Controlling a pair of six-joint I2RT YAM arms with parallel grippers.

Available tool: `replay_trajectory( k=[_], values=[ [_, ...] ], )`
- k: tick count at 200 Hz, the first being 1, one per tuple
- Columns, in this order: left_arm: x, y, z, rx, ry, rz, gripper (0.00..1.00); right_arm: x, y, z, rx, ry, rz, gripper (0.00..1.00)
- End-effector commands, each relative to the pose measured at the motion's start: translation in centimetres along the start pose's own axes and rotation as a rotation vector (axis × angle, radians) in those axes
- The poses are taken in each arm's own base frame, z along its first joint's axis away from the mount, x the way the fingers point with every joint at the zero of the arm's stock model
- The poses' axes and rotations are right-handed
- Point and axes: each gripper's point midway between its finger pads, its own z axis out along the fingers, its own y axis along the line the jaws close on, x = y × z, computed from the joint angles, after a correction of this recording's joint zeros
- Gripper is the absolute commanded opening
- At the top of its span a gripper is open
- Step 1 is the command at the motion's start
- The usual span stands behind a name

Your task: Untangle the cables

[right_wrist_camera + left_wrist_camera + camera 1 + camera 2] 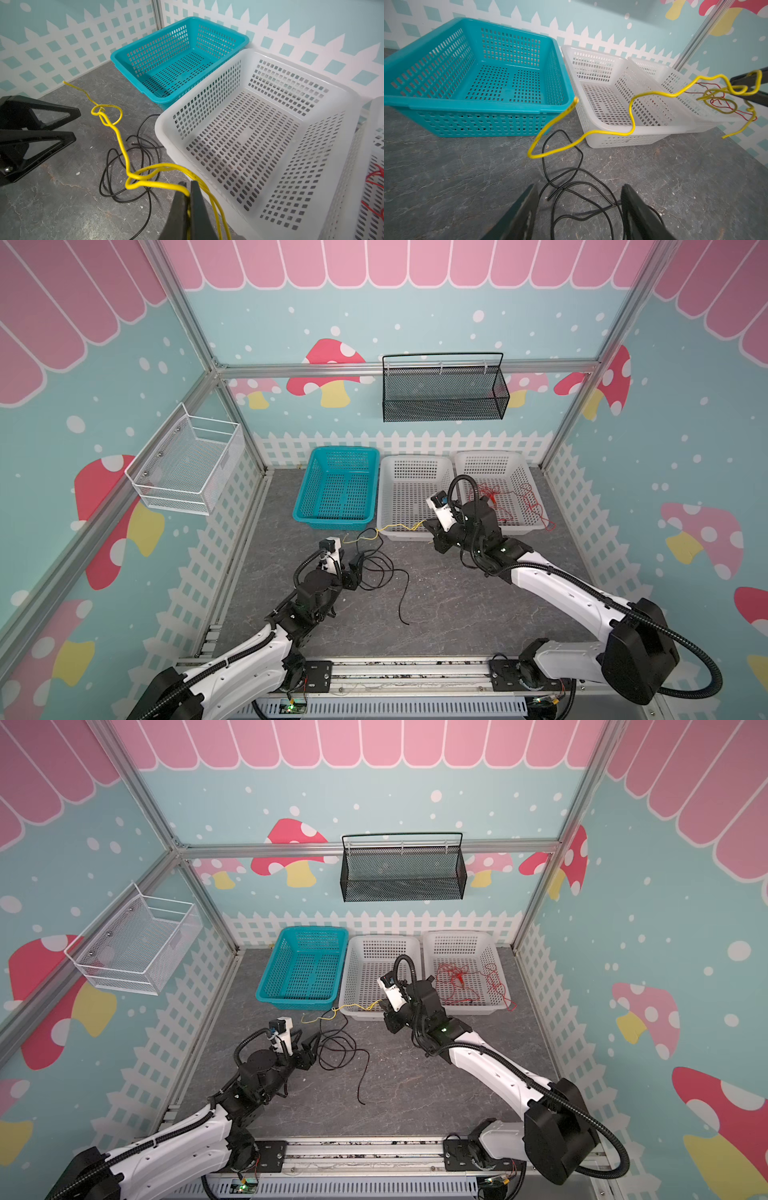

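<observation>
— Right pincer (188,184)?
— Clamped on the yellow cable (612,133), which hangs in the air along the front of the middle white basket (415,457) (one loop near its free end).
— Left pincer (579,191)?
— Jaws apart, holding nothing, in the air well above the black cable (543,164) coiled on the tabletop (457,605).
— Red cable (451,974)?
— Tangled in the rightmost white basket (490,456).

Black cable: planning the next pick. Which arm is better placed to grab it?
Left: the left gripper, open, is nearer the black cable; the right gripper is shut on the yellow cable.
</observation>
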Motion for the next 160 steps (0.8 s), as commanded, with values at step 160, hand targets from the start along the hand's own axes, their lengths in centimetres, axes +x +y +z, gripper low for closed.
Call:
replay_trajectory(
  k=[160],
  values=[
    [-5.7,-6.7,-1.0,0.253,-0.187,0.226,0.76,0.1,2.9,1.4,-0.187,0.077,0.022,0.00]
  ],
)
